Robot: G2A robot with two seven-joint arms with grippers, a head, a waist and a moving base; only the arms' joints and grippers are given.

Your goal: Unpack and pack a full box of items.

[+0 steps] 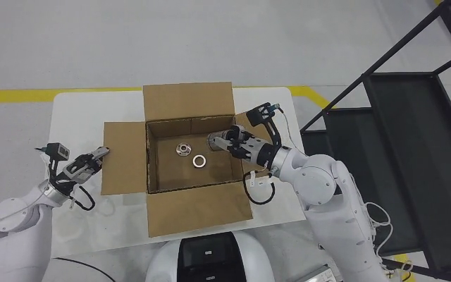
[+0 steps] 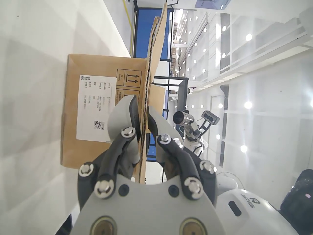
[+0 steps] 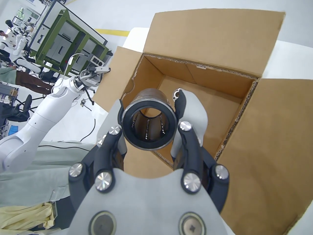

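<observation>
**A:** What are the jaws doing?

**B:** The right gripper (image 3: 150,104) has its jaws closed on a linear bearing (image 3: 149,96). One pad is on each side of the dark sleeve, and the bore faces back toward the wrist. The left gripper (image 2: 140,108) has its jaws nearly together, pinching the edge of the side flap (image 2: 156,50).

**A:** Where is the bearing relative to the box?

**B:** It is above the open box (image 1: 189,127), just inside the wall on the right arm's side and clear of the floor. Gripping it across its width leaves both ends free, so I think it could be lowered in or lifted out without touching the cardboard.

**A:** Why hold the flap?

**B:** Probably to keep it folded outward and to keep the box from sliding on the table (image 1: 84,113). The other three flaps lie open with nothing holding them.

**A:** Is there anything inside?

**B:** A flanged piece (image 1: 184,149) and a ring (image 1: 200,161) lie near each other on the box floor, without touching. Both are toward the middle, and much of the floor around them is bare.

**A:** Is it packing or unpacking?

**B:** I can't tell from this. Either way, the bearing has to avoid those two parts and the near wall.
</observation>
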